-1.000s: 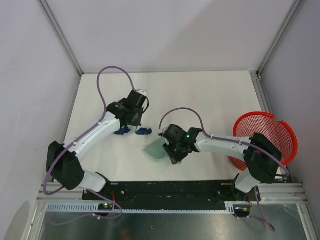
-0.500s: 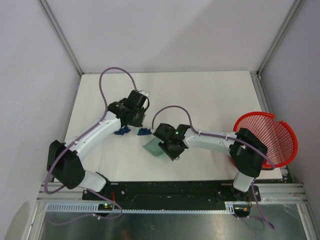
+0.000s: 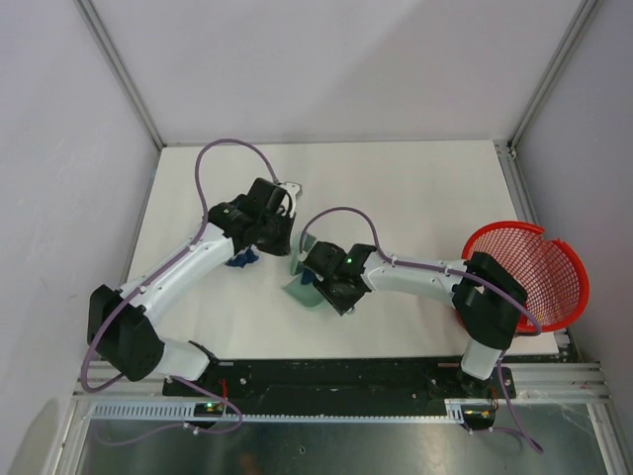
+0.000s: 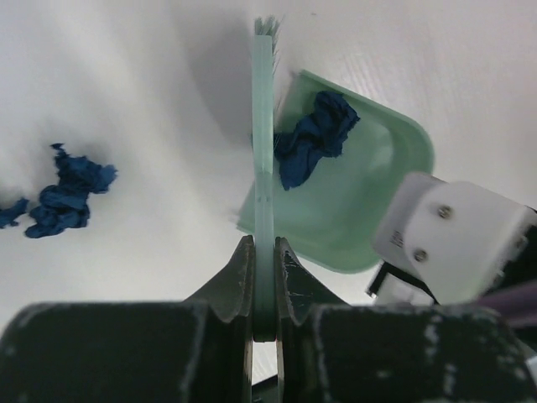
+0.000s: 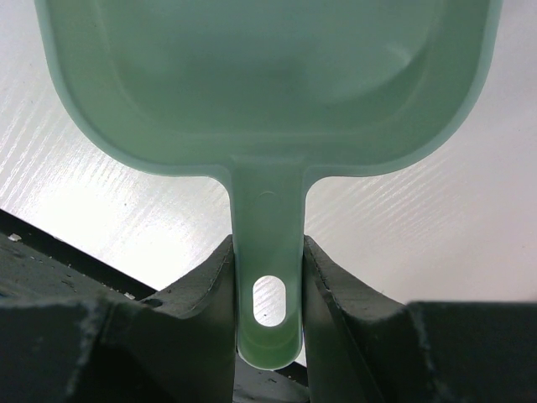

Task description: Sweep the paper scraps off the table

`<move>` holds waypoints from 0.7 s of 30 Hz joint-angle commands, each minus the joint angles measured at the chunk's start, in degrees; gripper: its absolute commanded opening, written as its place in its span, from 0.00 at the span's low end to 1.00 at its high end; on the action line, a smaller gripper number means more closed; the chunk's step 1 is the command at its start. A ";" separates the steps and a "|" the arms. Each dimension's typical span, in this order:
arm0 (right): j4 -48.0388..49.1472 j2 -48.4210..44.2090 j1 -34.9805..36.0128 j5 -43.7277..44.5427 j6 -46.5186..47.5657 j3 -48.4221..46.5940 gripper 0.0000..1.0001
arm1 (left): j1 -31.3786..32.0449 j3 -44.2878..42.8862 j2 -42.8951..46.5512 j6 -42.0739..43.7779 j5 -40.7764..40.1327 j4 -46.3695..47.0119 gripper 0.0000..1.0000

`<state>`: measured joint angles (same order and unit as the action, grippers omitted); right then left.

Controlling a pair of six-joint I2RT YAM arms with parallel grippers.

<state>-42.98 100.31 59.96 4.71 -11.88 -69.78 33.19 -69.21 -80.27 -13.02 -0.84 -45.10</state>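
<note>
My left gripper (image 4: 264, 252) is shut on the thin pale green brush (image 4: 263, 159), seen edge-on with its bristles at the far end. The brush stands against the open lip of the pale green dustpan (image 4: 361, 218). One dark blue paper scrap (image 4: 315, 138) lies inside the pan, right beside the brush. More scraps (image 4: 71, 193) lie on the white table (image 4: 151, 75) to the brush's left, also seen from above (image 3: 240, 259). My right gripper (image 5: 268, 252) is shut on the dustpan's handle (image 5: 268, 227). From above, the left gripper (image 3: 287, 237) and the dustpan (image 3: 300, 292) meet near the table's middle.
A red mesh basket (image 3: 529, 272) hangs at the table's right edge, beside the right arm's base. Metal frame rails run along the table's sides (image 3: 514, 188). A black rail (image 3: 336, 381) lies along the near edge.
My left gripper has swept the brush rightward, and one blue scrap has gone into the dustpan. My right gripper first moved the pan left to meet it, then held still.
</note>
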 commanded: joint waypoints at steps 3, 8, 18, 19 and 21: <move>0.76 -0.33 -0.20 0.17 0.03 -1.94 0.00 | -0.17 0.97 4.28 -1.74 8.92 0.28 0.00; 1.11 -0.43 -0.22 1.10 -1.00 -1.94 0.00 | -0.10 1.52 5.49 -2.26 11.16 0.00 0.00; 2.37 -0.81 1.40 3.27 -5.03 -1.94 0.00 | -0.17 -0.86 9.57 -4.04 4.08 -4.50 0.00; 2.68 -0.82 1.57 3.41 -5.72 -1.94 0.00 | -0.20 -1.77 9.68 -4.34 0.57 -5.63 0.00; 3.16 -1.04 1.93 3.39 -6.82 -1.94 0.00 | -0.22 -3.93 9.71 -4.77 -4.50 -8.21 0.00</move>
<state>-41.74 100.29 60.86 6.28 -15.53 -69.78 33.21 -68.01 -72.99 -16.05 4.51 -49.25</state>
